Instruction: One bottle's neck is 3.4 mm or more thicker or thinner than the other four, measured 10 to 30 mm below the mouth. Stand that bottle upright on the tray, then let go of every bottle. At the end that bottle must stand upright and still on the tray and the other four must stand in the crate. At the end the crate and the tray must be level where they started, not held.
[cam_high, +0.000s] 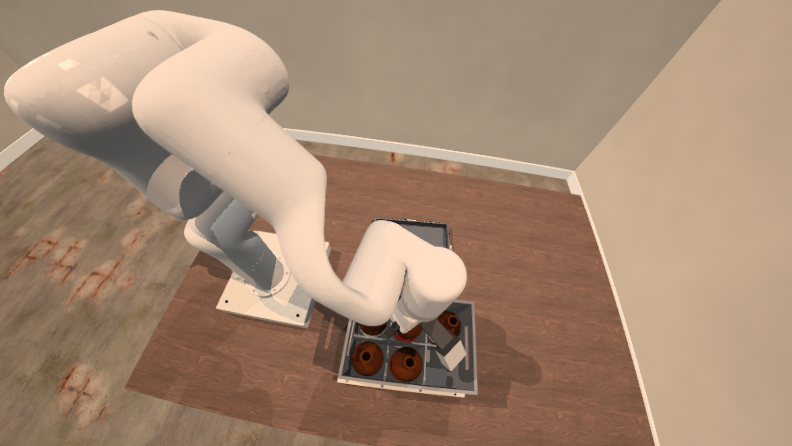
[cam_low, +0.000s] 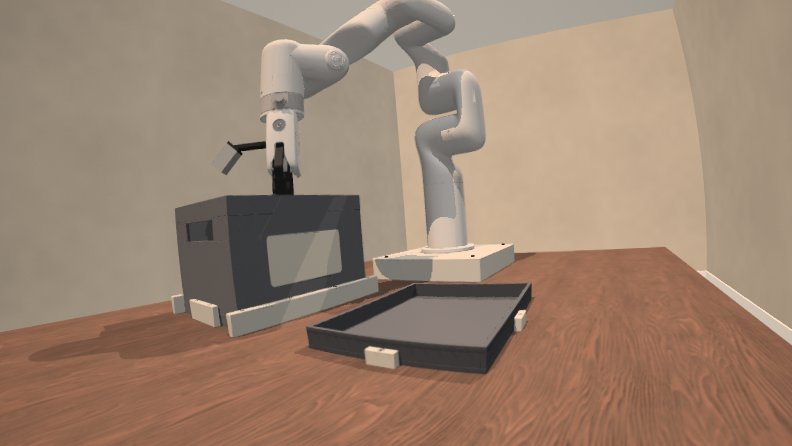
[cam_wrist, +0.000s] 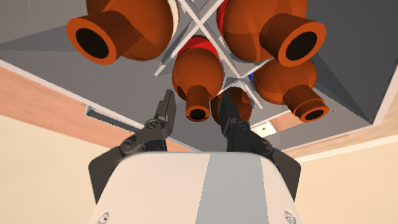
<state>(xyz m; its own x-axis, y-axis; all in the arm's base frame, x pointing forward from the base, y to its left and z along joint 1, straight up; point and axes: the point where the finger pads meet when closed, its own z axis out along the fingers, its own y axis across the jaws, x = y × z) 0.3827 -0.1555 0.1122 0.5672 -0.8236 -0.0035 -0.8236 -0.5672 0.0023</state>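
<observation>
Five brown bottles stand in the dark divided crate (cam_high: 410, 354), which also shows in the exterior view (cam_low: 271, 249). In the wrist view my gripper (cam_wrist: 197, 100) is open, its two fingers on either side of the neck of the middle bottle (cam_wrist: 197, 80), which has a red label. There are small gaps between the fingers and the neck. Two large-looking bottles (cam_wrist: 120, 25) (cam_wrist: 270, 25) stand beyond it, another (cam_wrist: 290, 85) is to the right, and one (cam_wrist: 240, 102) is partly hidden behind my right finger. The dark tray (cam_low: 426, 324) lies empty beside the crate.
The crate's tall walls and cross dividers (cam_wrist: 200, 15) closely surround the bottles. Pale blocks (cam_low: 302, 307) line the crate's foot, and small ones (cam_low: 381, 357) sit at the tray's edges. The arm's base (cam_low: 443, 260) stands behind the tray. Walls close the room at the right and back.
</observation>
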